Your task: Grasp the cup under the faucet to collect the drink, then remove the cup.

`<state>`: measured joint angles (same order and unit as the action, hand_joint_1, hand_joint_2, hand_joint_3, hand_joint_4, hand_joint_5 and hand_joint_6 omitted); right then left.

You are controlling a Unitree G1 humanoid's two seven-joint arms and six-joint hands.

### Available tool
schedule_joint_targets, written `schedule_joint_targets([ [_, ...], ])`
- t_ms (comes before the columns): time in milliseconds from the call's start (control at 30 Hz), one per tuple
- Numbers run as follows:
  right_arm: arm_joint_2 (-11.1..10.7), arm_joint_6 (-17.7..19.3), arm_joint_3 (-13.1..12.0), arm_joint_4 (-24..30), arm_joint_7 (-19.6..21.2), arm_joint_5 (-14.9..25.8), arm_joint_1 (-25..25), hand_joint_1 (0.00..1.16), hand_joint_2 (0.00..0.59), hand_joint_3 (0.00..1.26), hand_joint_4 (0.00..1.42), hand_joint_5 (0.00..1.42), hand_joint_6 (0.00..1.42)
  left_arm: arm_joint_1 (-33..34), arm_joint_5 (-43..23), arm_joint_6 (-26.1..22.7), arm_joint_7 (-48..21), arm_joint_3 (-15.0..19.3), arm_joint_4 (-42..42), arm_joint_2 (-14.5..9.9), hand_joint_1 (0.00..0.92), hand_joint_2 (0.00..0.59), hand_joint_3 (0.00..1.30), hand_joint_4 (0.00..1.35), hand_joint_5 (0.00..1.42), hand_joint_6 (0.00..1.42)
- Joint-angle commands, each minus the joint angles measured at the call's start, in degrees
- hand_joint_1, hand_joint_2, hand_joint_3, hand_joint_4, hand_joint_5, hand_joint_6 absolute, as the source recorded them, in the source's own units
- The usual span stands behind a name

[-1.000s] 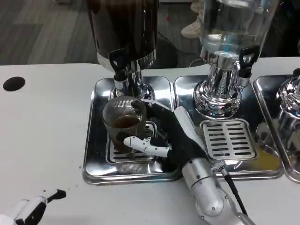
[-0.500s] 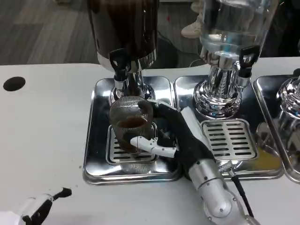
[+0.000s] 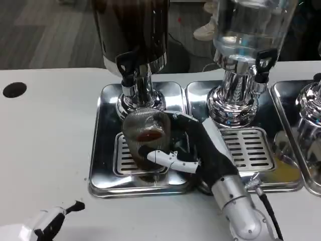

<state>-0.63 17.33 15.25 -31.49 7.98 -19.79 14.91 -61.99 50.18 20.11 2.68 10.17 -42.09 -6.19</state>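
At frame centre the right hand (image 3: 193,148) grips a glass cup (image 3: 145,138) of brown drink over the drip tray (image 3: 103,150); no readable writing.

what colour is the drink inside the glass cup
Dark brown, seen best in the head view, inside the clear ribbed glass cup held by the right hand.

Clear dispenser (image 3: 248,35): 1 o'clock, holds clear liquid, chrome base, black tap handle.
Middle drip tray (image 3: 281,178): 3 o'clock, chrome, slotted grate (image 3: 248,149) set in it.
Third dispenser (image 3: 312,108): far 3 o'clock, cut off by edge, chrome base only.
Yellow puddle (image 3: 287,170): 4 o'clock, on middle tray's right side.
Black disc (image 3: 14,90): 9 o'clock on white table (image 3: 45,140).
Shoes (image 3: 206,27): 12 o'clock, on grey floor behind.
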Motion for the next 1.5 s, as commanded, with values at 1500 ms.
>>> schedule_joint_targets([
  [1500, -1.4, 1.3, -0.1, 3.9, -2.5, 0.3, -3.1, 0.65, 0.122, 0.26, 0.19, 0.19, 0.00, 0.2, 0.1, -2.1, -0.7, -1.0, -0.6, -1.1, 0.000, 0.069, 0.32, 0.27, 0.34, 0.52],
])
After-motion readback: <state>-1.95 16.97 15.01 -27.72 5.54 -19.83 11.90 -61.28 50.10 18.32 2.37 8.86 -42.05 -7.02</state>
